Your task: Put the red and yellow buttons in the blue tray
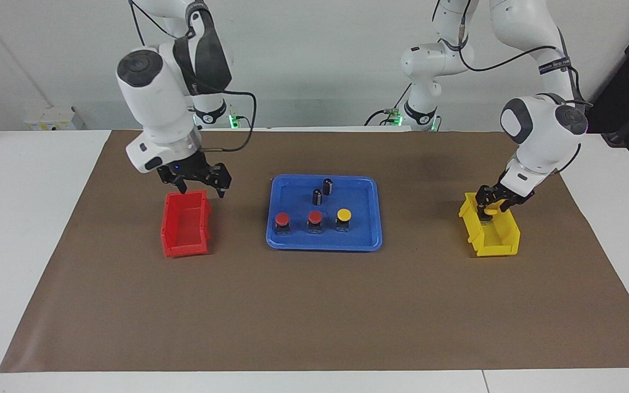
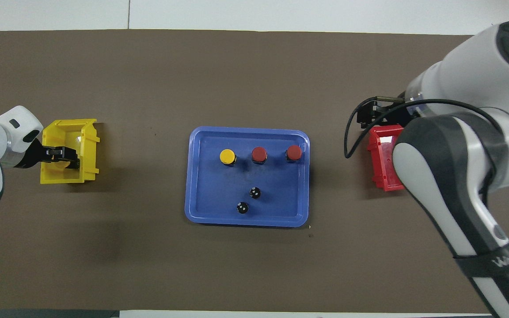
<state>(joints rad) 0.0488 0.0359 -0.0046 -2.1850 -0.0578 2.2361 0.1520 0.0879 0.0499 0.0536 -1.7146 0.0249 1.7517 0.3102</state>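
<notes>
3 round-capped plastic push buttons (image 1: 314, 221) sit in the flat blue plastic tray (image 1: 366, 240); I am about to grasp the last yellow button (image 1: 490, 208) with my left gripper (image 1: 489, 206) in the yellow bin (image 1: 497, 240): light, rigid, best pinched at its base. Right gripper (image 1: 201, 184) hangs released.

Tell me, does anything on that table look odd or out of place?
Only mildly: two dark capless cylinders stand in the blue tray with the row of three buttons. The fourth, yellow button is not yet there: the left pincer is open around it in the yellow bin. Nothing is spilled or tipped.
</notes>
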